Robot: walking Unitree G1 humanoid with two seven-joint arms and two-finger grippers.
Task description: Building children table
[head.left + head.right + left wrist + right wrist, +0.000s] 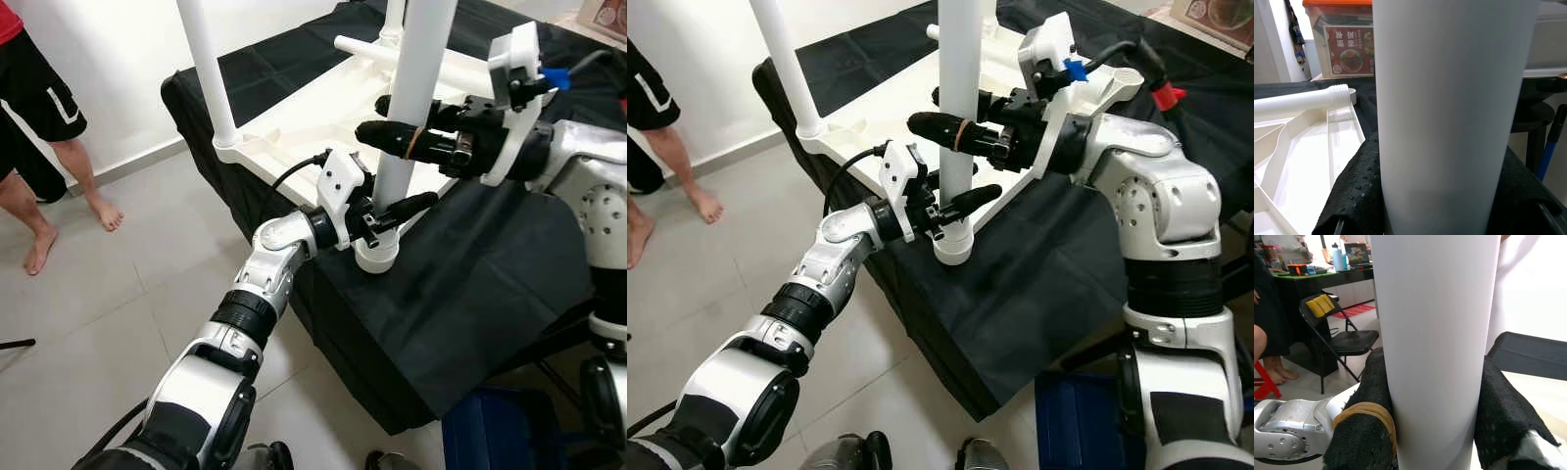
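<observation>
Left wrist view sits closest to the work: the left gripper [955,208] has its two black fingers pinched on the smooth white plastic table leg [958,88], low down, just above the round corner socket [951,249] of the upturned white plastic tabletop [294,122]. Higher on the same upright leg, the right gripper [955,125] is clamped around it too. The tabletop lies on a black-draped work surface [1058,255], with a second standing leg [208,69] at the far corner and a loose threaded leg [1303,100] lying beyond. The leg probably needs seating, so both grips should keep it plumb over the socket and turn or press evenly, not sideways. A barefoot person [39,147] stands well apart.
</observation>
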